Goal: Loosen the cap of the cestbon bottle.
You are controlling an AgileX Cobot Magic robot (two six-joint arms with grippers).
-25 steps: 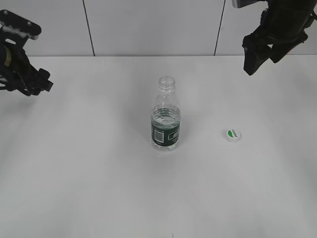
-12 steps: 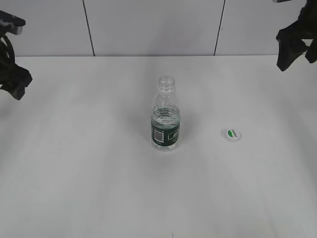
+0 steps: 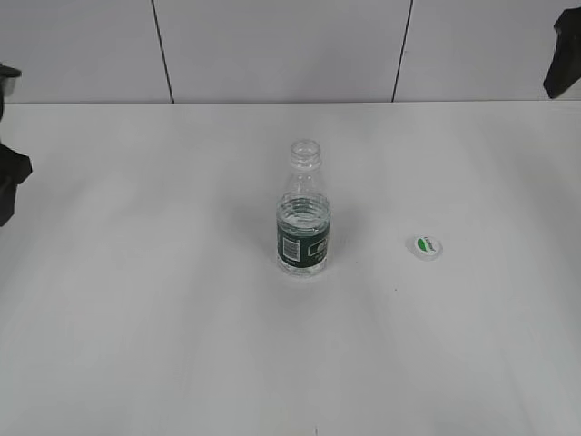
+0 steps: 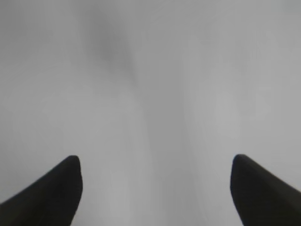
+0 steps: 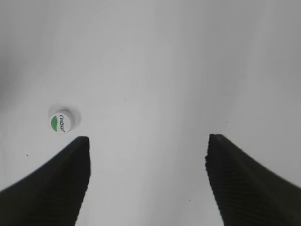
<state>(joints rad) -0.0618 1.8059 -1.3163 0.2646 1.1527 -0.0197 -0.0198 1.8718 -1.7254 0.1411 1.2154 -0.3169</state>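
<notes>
Plainly the loosening is over and more: the small clear ribbed plastic cestbon bottle (image 3: 303, 211) with its dark green label band stands upright on the white table (image 3: 182, 345) with its threaded neck bare. It serves as the landmark here. Level with its base and well apart to its right lies the small round white plastic screw cap (image 3: 425, 246) with the green leaf mark facing up, flat on the table, touching nothing. That suggests it was set aside on purpose, clear of the bottle. Farther back, the left gripper (image 4: 155, 188) sits far to the bottle's left at the frame edge, fingers spread and empty over bare table. The right gripper (image 5: 148, 181) is far to the bottle's right, likewise parted and holding nothing. Count: one bottle, one cap, two grippers.
</notes>
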